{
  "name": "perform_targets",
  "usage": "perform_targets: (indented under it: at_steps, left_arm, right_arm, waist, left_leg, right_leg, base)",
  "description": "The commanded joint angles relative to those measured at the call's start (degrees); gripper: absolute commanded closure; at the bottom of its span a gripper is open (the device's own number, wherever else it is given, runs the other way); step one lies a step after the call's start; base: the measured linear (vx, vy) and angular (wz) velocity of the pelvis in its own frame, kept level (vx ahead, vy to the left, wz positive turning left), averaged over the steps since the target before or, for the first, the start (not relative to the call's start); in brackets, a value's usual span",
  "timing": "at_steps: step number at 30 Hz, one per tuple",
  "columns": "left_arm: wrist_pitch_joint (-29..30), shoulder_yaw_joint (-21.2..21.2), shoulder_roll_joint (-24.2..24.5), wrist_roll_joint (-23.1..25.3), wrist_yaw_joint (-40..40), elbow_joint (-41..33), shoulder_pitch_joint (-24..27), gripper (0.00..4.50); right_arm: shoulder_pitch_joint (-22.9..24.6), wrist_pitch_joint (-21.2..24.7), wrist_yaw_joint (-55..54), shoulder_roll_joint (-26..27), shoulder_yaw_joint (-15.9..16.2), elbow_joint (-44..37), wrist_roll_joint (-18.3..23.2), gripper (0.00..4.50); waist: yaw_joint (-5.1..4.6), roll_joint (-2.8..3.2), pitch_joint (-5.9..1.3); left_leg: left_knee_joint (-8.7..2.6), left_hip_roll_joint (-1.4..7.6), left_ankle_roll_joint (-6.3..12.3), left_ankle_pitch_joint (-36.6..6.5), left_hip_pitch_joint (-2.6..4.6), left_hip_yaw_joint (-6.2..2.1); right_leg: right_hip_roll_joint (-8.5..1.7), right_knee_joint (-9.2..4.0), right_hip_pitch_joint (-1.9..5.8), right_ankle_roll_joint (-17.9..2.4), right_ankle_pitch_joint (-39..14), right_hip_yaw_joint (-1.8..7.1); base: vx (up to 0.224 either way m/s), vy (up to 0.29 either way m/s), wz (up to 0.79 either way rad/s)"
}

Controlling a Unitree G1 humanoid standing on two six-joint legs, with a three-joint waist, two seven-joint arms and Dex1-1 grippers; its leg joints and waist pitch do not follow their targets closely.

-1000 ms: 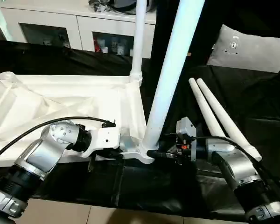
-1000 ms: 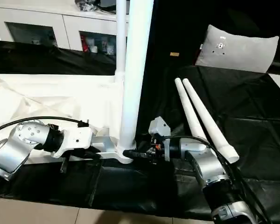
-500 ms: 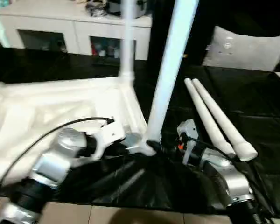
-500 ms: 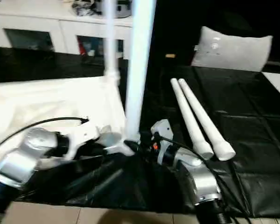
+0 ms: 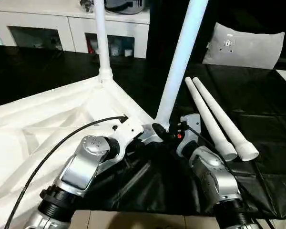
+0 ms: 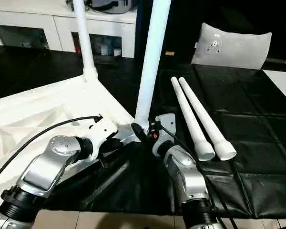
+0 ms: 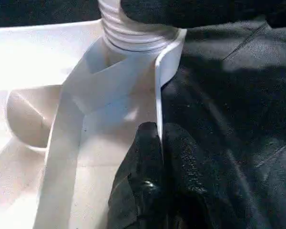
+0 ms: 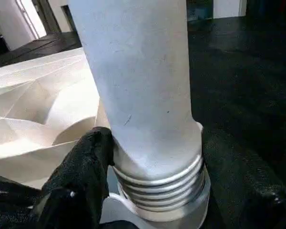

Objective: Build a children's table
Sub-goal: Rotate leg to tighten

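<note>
Table top (image 5: 62,119) lies upside down on the black-draped bench (image 5: 257,143), ribbed underside up. Two legs stand in its sockets: far leg (image 5: 101,43) at the back corner, near leg (image 5: 181,62) at the corner closest to both arms.

Right gripper (image 8: 148,191): fingers (image 8: 81,176) set apart around the foot of the near leg, one pad against its left flank just above the threaded collar, the other a dark shape on the far side. Grasping the leg, as far as the wrist view shows. The leg's long axis runs straight up and away from the fingers, leaning slightly in the head view.

Left gripper (image 7: 159,157): fingers pinched together on the upright rim of the table top, just short of the same socket. The collar sits directly ahead of the fingertips, close by; the right gripper's dark finger crosses over it.

Key relation: the socket lies between the two grippers, the left one bracing the rim from one side, the right one wrapping the leg from the other. Any turning of the leg would go round that upright axis, with the right arm the one placed to do it.

Two spare legs (image 5: 214,119) lie side by side on the bench beyond the right forearm, wide ends toward the robot, nearer the right arm than the left.

Judgement: half the legs fitted; near leg's seating not yet confirmed, threads visible above the socket.
</note>
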Motion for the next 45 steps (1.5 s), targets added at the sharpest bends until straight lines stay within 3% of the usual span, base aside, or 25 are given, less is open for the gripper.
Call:
perform_targets:
  at_steps: [1,4,5,8,11,15,20,26,32,45]
  left_arm:
    - [-1.5,-2.0,-0.2,-0.1,-1.2,-1.4,-1.2,4.5]
    - [-3.2,-2.0,2.0,0.4,-2.1,-0.2,-0.9,4.5]
    - [-4.4,-1.9,3.2,0.2,-3.1,0.5,-0.7,4.5]
    - [-6.1,-2.1,4.6,0.0,-4.3,1.3,-0.6,4.5]
    - [-8.5,-3.3,7.2,-0.3,-6.9,2.0,-0.2,4.5]
    - [-11.7,-4.6,9.6,-0.9,-10.6,2.6,0.1,4.5]
    - [-20.3,-7.7,15.4,-0.6,-19.1,4.9,-0.8,4.5]
    - [-26.6,-8.8,18.9,-1.1,-25.4,7.0,-2.6,4.5]
    - [-29.6,-9.7,19.8,-1.4,-28.4,7.8,-3.8,4.5]
    - [-31.5,-10.1,19.5,-1.8,-31.1,8.0,-4.0,4.5]
  right_arm:
    - [1.8,2.7,-0.1,0.3,0.1,4.1,0.0,1.3]
    - [3.2,2.0,1.6,-1.0,-0.8,2.1,1.1,0.98]
    - [4.7,0.1,4.9,-2.8,-0.2,-0.1,1.6,0.81]
    - [6.2,-2.3,8.9,-5.1,0.3,-2.4,2.0,0.66]
    - [7.0,-2.6,13.8,-8.8,-0.7,-4.6,3.4,0.36]
    - [6.9,-2.1,19.4,-12.8,-0.9,-6.8,4.5,0.05]
    - [3.6,-1.4,30.4,-21.5,2.0,-7.9,4.2,0.05]
    - [-1.3,-3.2,36.3,-25.3,6.9,-5.2,-0.4,0.05]
    - [-4.4,-2.9,40.5,-25.6,10.5,-3.1,-1.3,0.05]
    - [-7.9,-2.6,44.6,-23.7,12.8,1.8,-1.0,1.19]
  waist:
    - [0.07,0.72,-2.07]
    - [0.45,0.92,-2.52]
    - [0.47,1.06,-2.6]
    - [0.77,0.98,-2.71]
    - [0.84,0.86,-2.58]
    - [0.93,0.81,-2.4]
    - [0.99,0.72,-2.58]
    - [1.5,0.64,-2.89]
    - [1.65,0.46,-3.12]
    - [1.92,0.33,-2.98]
  left_leg:
    - [-5.03,-0.65,2.68,-12.7,-1.77,1.5]
    - [-4.61,-0.66,2.87,-8.6,-1.61,1.77]
    - [-4.49,-0.64,3.19,-5.4,-1.68,1.83]
    - [-4.2,-0.7,4.12,-2.4,-1.74,1.99]
    - [-4.32,-0.68,4.6,-3.6,-1.77,2.05]
    - [-4.35,-0.59,4.94,-5.9,-1.69,2.09]
    - [-4.1,-0.57,6.09,-4.6,-1.51,2.18]
    - [-3.98,-0.57,5.39,-3.4,-1.26,2.2]
    - [-3.76,-0.54,5.81,-1.0,-1.19,2.23]
    - [-3.78,-0.49,4.66,-3.3,-1.31,2.26]
  right_leg:
    - [-1.99,-4.54,2.83,-8.0,-19.3,2.07]
    - [-1.98,-3.97,3.08,-10.3,-12.6,2.21]
    - [-1.86,-3.41,3.4,-11.7,-7.9,2.18]
    - [-1.79,-2.96,3.73,-13.0,-3.2,2.18]
    - [-1.97,-3.18,3.89,-13.5,-5.3,2.15]
    - [-2.06,-3.57,3.81,-12.3,-10.0,2.24]
    - [-2.01,-3.33,3.66,-13.0,-9.1,2.19]
    - [-2.05,-2.77,3.71,-14.2,-7.0,2.14]
    - [-2.09,-2.16,3.9,-15.6,-2.6,2.17]
    - [-2.24,-2.22,3.93,-15.3,-5.7,2.27]
  base:
    - [0.0,0.0,0.0]
    - [0.021,-0.001,0.01]
    - [0.0,0.0,0.0]
    - [0.0,0.0,0.0]
    - [0.0,0.0,0.0]
    - [0.0,0.0,0.0]
    - [0.0,0.0,0.0]
    - [0.0,0.0,0.0]
    - [0.0,0.0,0.0]
    - [0.0,0.0,0.0]
